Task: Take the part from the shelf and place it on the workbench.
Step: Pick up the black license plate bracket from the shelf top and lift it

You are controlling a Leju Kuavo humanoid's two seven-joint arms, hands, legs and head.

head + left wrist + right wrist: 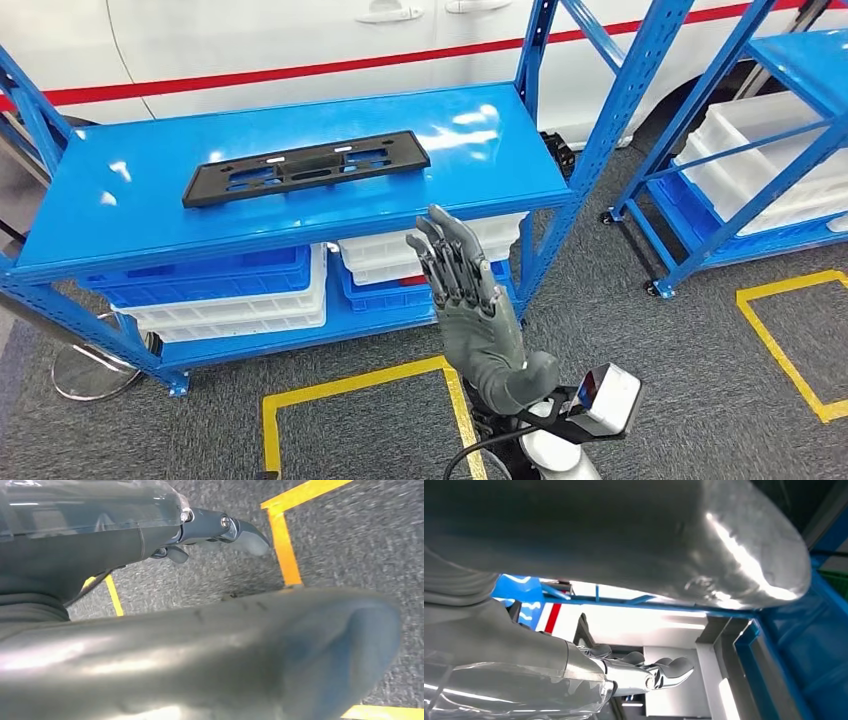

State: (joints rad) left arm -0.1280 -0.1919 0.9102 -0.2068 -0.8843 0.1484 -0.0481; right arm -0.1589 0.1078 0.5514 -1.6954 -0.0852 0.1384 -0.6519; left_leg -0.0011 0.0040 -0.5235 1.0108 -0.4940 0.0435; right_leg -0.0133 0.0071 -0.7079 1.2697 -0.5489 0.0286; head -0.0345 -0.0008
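The part [305,167], a flat black slotted plate, lies untouched on the top deck of the blue shelf [90,215]. We see our right hand [470,310] raised before the shelf's front edge, fingers extended, holding nothing, apart from the part. Left hand [220,532] hangs above the floor, fingers apart, holding nothing. Pickup and placement both remain, by our judgement.

Part [306,167] lies flat on shelf [120,215] top, left of centre. Bins [225,295] stacked on the level below. Right hand [470,305] raised in front of shelf's right end, apart from part. Second shelf [800,60] with bins off right, car [300,40] behind
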